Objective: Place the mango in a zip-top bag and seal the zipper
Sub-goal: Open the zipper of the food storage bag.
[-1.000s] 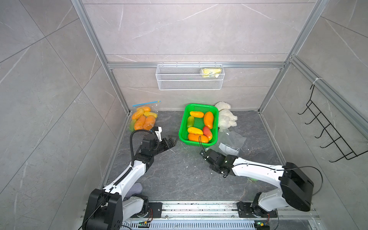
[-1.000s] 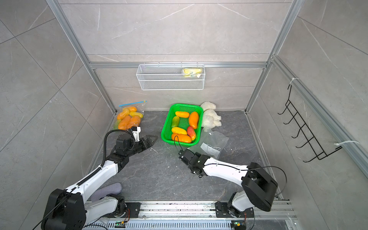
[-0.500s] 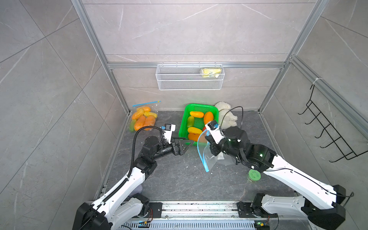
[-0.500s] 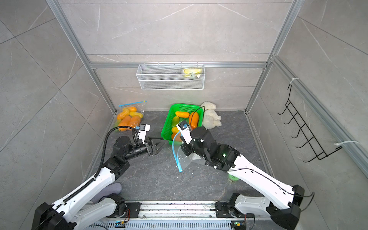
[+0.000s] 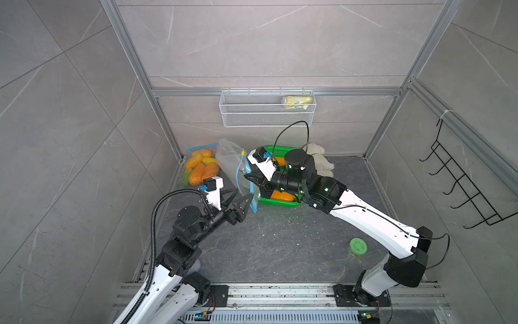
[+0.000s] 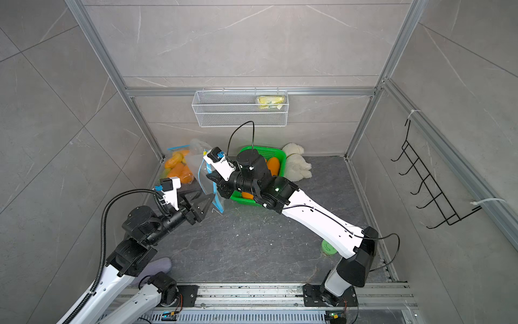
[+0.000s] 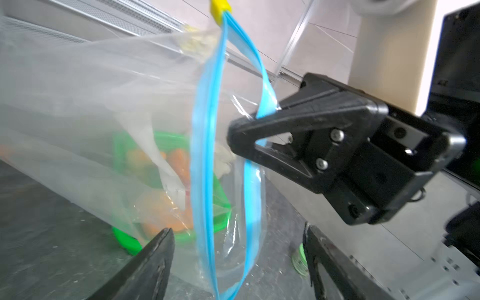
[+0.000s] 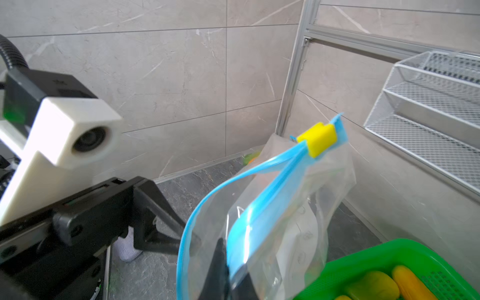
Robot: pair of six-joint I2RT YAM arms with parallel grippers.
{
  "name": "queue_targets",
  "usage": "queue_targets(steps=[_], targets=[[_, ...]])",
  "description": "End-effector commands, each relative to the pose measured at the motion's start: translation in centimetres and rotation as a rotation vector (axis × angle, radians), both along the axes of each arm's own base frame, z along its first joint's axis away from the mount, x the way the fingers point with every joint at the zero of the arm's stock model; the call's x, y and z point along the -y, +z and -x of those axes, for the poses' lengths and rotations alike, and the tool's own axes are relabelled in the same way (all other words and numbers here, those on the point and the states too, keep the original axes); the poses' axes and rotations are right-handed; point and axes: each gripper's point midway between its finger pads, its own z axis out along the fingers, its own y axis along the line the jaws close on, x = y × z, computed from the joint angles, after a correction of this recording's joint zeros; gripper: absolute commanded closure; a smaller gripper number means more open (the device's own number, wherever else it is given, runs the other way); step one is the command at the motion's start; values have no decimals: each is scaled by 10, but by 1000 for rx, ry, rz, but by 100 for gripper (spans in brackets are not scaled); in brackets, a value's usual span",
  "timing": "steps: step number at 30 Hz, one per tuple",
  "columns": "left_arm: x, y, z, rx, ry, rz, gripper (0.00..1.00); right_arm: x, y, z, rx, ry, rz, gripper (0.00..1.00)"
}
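A clear zip-top bag (image 5: 228,162), its blue zipper strip (image 7: 205,130) gaping and its yellow slider (image 8: 318,139) at one end, is held up beside the green basket (image 5: 276,204) of orange mangoes (image 5: 281,195). Its rim is pinched by the closed right fingers (image 7: 285,117), while the left fingers (image 7: 155,259) are spread open about the strip's lower end.

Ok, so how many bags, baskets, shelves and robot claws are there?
Zip bags: 2, the held bag and the mango-filled bag
Green basket: 1
Wire shelf: 1
Claws: 2, the left claw and the right claw
Total: 6
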Motion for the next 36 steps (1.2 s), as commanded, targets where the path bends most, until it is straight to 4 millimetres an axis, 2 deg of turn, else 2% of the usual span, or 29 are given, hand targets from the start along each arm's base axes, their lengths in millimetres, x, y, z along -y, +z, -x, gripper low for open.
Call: queue_targets(steps=[1, 4, 6, 7, 8, 11, 13, 15, 16, 20, 23, 25, 26, 27, 29, 30, 33, 36], targets=[[-26, -17, -26, -50, 205, -101, 18, -23, -9, 2, 7, 91, -11, 100], [-25, -32, -40, -93, 240, -162, 23, -31, -24, -1, -1, 105, -3, 100], [-25, -41, -48, -107, 260, -185, 33, -34, -33, -3, -4, 111, -2, 100], [-28, -46, -51, -120, 283, -193, 43, -35, -38, -6, -9, 108, 3, 100], [-30, -50, -53, -126, 299, -195, 49, -36, -43, -7, -14, 105, 8, 100], [-32, -58, -54, -139, 314, -194, 56, -36, -53, -15, -26, 91, 18, 100], [-33, -61, -53, -141, 318, -185, 56, -33, -60, -23, -42, 74, 20, 100], [-34, -62, -50, -140, 311, -174, 38, -30, -64, -29, -60, 63, 12, 100], [-34, -62, -49, -140, 308, -169, 34, -28, -65, -31, -71, 63, 4, 100], [-31, -68, -48, -148, 291, -159, 33, -26, -71, -33, -99, 76, -16, 100], [-28, -73, -54, -164, 292, -176, 46, -29, -76, -30, -114, 103, -28, 100], [-25, -76, -60, -185, 295, -198, 58, -29, -78, -28, -125, 120, -34, 100], [-26, -78, -62, -197, 304, -209, 68, -28, -82, -31, -130, 108, -32, 100], [-27, -78, -64, -205, 314, -220, 80, -26, -85, -34, -138, 91, -28, 100], [-34, -78, -66, -215, 348, -223, 89, -12, -95, -49, -170, 22, -28, 100], [-36, -76, -66, -213, 359, -221, 96, -3, -101, -59, -195, -25, -40, 100], [-43, -75, -66, -212, 387, -220, 100, 31, -114, -86, -272, -157, -96, 100], [-40, -79, -71, -235, 386, -240, 100, 39, -126, -91, -316, -179, -88, 97]])
